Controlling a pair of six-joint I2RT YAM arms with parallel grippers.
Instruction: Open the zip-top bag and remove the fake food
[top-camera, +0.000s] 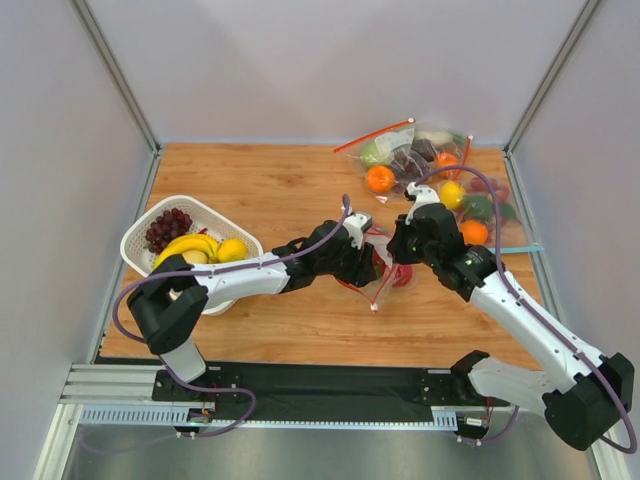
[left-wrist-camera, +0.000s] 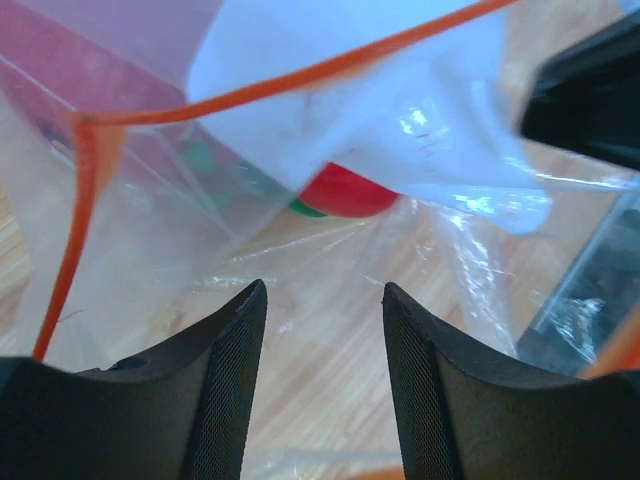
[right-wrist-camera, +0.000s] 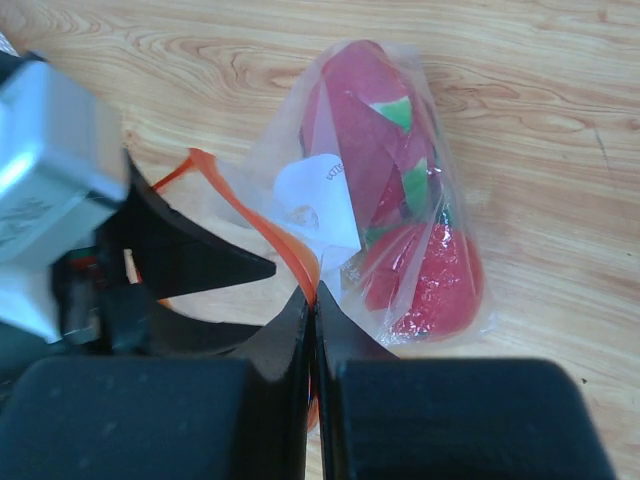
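Note:
The zip-top bag (top-camera: 390, 272) lies on the wood between both arms, clear with an orange zip strip (right-wrist-camera: 262, 222) and a white label (right-wrist-camera: 322, 198). My right gripper (right-wrist-camera: 312, 292) is shut on that strip at the bag's mouth (top-camera: 401, 250). Fake food shows inside: a pink fruit with green tips (right-wrist-camera: 360, 130) and a round red fruit (right-wrist-camera: 432, 285). My left gripper (left-wrist-camera: 325, 292) stands open at the bag's mouth with only clear film and wood showing between its fingers. The red fruit (left-wrist-camera: 345, 190) lies beyond them, under the label. In the top view the left gripper (top-camera: 372, 263) meets the bag from the left.
A white basket (top-camera: 133, 243) with dark grapes, bananas and a yellow fruit stands at the left. A pile of other clear bags of fruit (top-camera: 430, 160) fills the back right corner, one with a teal strip (top-camera: 520, 248). Grey walls close three sides.

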